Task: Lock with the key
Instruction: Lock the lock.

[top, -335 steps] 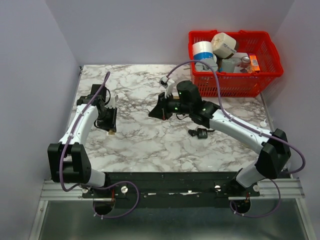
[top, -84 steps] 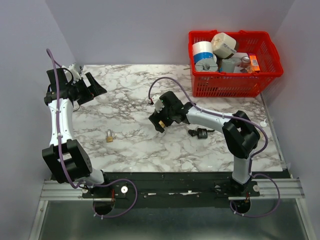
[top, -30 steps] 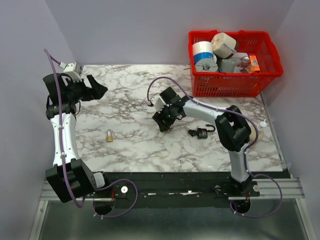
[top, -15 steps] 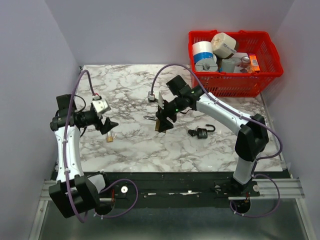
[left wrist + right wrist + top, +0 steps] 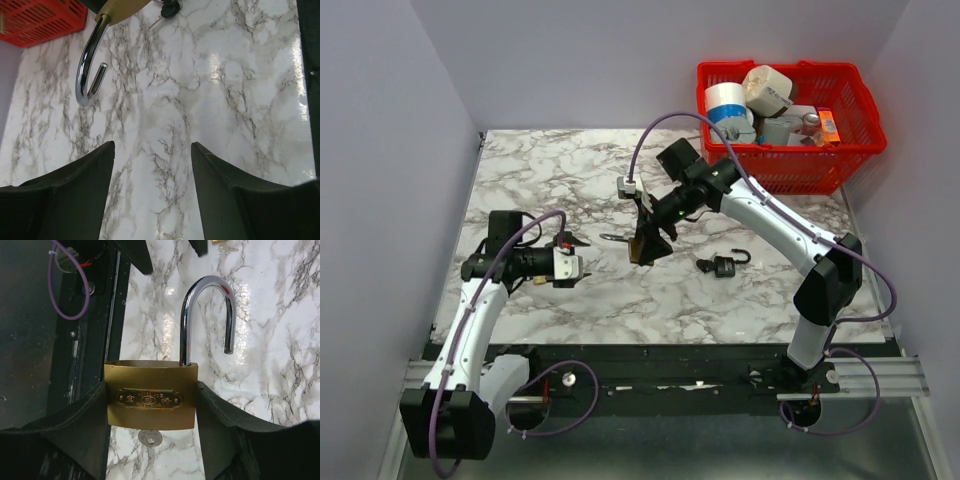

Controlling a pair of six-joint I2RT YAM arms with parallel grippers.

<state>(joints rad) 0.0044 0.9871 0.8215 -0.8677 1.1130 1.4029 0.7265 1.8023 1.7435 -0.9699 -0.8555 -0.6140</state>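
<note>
Progress check: the brass padlock [image 5: 150, 390] sits clamped by its body in the right gripper [image 5: 151, 412], its shackle [image 5: 186, 325] swung open, with what looks like a silver key head poking from its underside. The left gripper [image 5: 151, 150] faces that shackle, fingers apart, nothing between them. The key bunch [image 5: 706, 265] lies on the table [image 5: 570, 180] beside the black padlock [image 5: 727, 265], untouched. Nothing is locked yet, and I'd say closing the shackle remains

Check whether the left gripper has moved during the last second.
Yes. The left gripper left the far left corner of the table and came toward the near edge and rightward, closer to the table's middle.
</note>
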